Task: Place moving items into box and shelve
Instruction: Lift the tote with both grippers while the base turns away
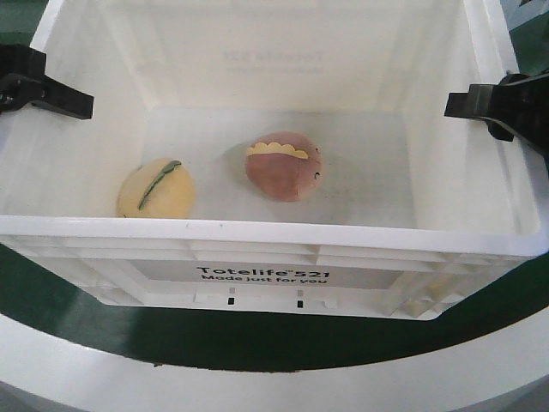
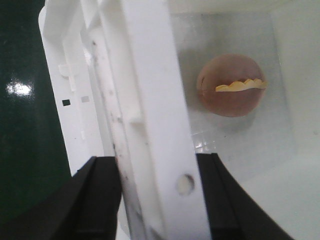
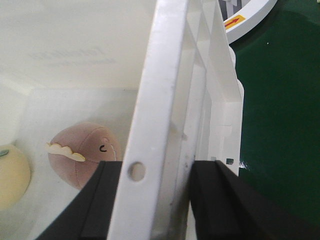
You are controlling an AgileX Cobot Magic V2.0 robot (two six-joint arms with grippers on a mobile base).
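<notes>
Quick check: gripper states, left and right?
Left gripper: closed on the white crate's left wall.
Right gripper: closed on its right wall.

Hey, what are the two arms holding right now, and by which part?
Both grip the white crate by its top rim: left tool on the left wall, right tool on the right wall.

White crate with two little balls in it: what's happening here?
A two-armed robot is gripping the white crate by its side walls. The left tool is clamped on one wall and the right tool on the opposite one. The pale yellow toy and the reddish-brown toy already lie on the crate's floor, apart from each other. Packing looks done, so shelving the crate is probably next.
</notes>
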